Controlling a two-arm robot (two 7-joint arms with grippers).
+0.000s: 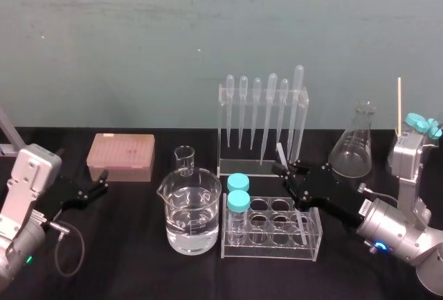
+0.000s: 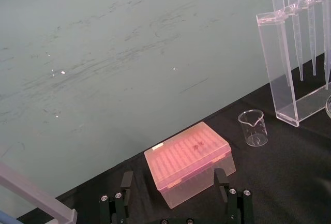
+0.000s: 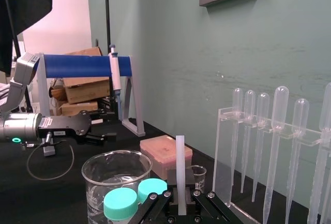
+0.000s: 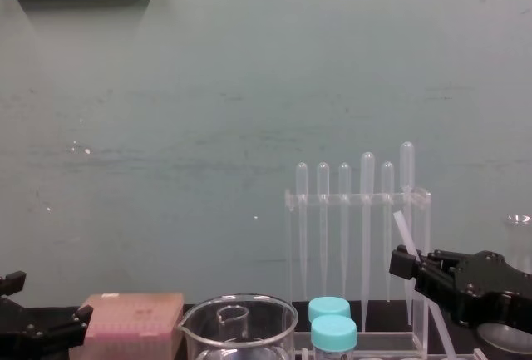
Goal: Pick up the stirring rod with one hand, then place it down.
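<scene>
The stirring rod (image 1: pixel 280 154) is a thin translucent-white stick, held tilted in my right gripper (image 1: pixel 291 172), which is shut on it near its upper part. Its lower length slants down toward the clear test-tube rack (image 1: pixel 277 249). In the chest view the stirring rod (image 4: pixel 402 231) leans in front of the pipette rack, with the right gripper (image 4: pixel 409 265) around it. The right wrist view shows the stirring rod (image 3: pixel 180 167) standing up between the fingers of the right gripper (image 3: pixel 180 190). My left gripper (image 1: pixel 99 183) rests open at the left, near the pink box.
A large beaker of water (image 1: pixel 192 217) and a small beaker (image 1: pixel 184 159) stand left of the rack, which holds two teal-capped tubes (image 1: pixel 238 203). Behind are the pipette rack (image 1: pixel 263 116), a conical flask (image 1: pixel 353 149) and a pink tip box (image 1: pixel 120 156).
</scene>
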